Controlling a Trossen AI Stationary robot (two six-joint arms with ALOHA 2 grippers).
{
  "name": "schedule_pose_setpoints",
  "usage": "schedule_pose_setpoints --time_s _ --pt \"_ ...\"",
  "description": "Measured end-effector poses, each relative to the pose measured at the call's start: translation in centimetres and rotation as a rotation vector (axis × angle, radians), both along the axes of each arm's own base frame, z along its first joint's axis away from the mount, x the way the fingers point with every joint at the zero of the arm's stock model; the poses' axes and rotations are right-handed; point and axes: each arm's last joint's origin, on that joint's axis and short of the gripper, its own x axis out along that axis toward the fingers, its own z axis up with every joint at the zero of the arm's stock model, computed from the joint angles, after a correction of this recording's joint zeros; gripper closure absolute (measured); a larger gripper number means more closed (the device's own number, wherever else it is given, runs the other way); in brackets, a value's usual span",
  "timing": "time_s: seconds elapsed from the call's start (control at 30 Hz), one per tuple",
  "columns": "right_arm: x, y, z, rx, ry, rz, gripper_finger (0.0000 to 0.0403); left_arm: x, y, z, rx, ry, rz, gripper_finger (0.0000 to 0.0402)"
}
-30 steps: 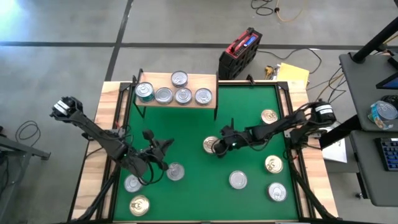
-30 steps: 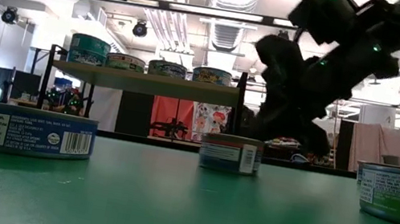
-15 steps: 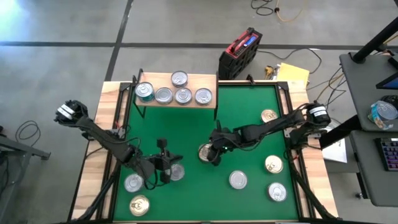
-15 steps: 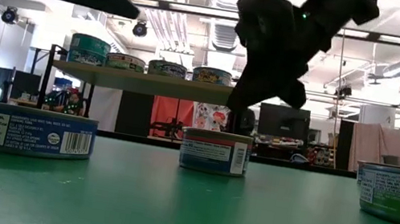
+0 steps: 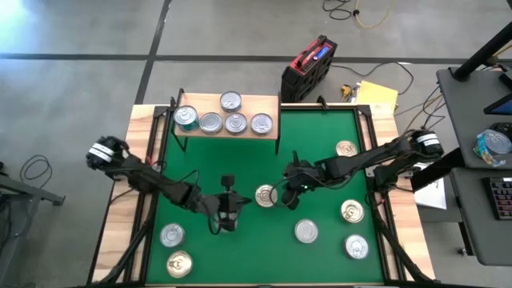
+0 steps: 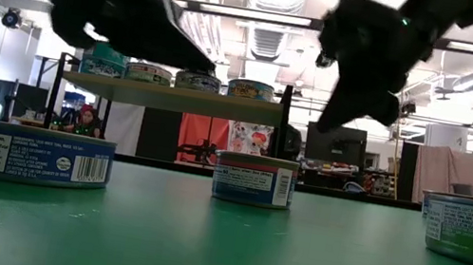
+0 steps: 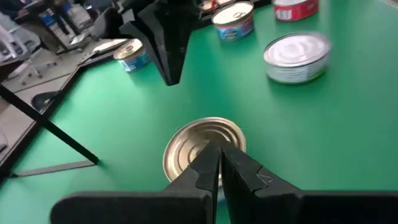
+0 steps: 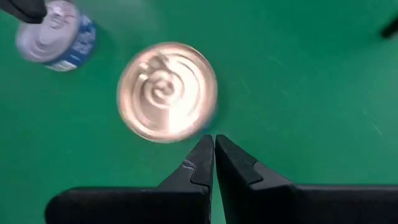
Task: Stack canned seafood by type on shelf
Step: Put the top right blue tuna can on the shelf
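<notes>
Pincer right [image 8: 208,149] closed beside gold tin [image 8: 166,91]; shelf [image 6: 170,96] in view.

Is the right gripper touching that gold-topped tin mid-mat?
Apart. In the high view, green mat shows between the shut right gripper and the gold-topped tin; the right wrist view agrees.

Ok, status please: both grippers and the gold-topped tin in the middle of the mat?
Left gripper shut, right gripper shut, both empty. Gold-topped tin on green mat between them. Nothing in the way.
</notes>
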Motion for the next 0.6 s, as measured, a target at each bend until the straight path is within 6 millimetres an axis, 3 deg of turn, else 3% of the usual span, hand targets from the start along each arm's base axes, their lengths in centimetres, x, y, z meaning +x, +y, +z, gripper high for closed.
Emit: schedule_pose_setpoints --time_s 0.3,0.47,0.6 --pt "-1.6 -0.5 -2.8 0.063 -0.069 -0.063 0.0394 2.9 -0.4 -1.3 0.071 0.051 -0.021 0.0401" --pt "-1.6 -0.6 -3.0 0.070 -0.099 -0.071 0.0387 3.2 -0.2 -2.5 0.037 0.084 -0.010 0.0401" --pt "-1.3 -0.6 -2.8 0.074 -0.134 -0.066 0.0356 3.5 0.0 -3.6 0.026 0.114 0.009 0.0401"
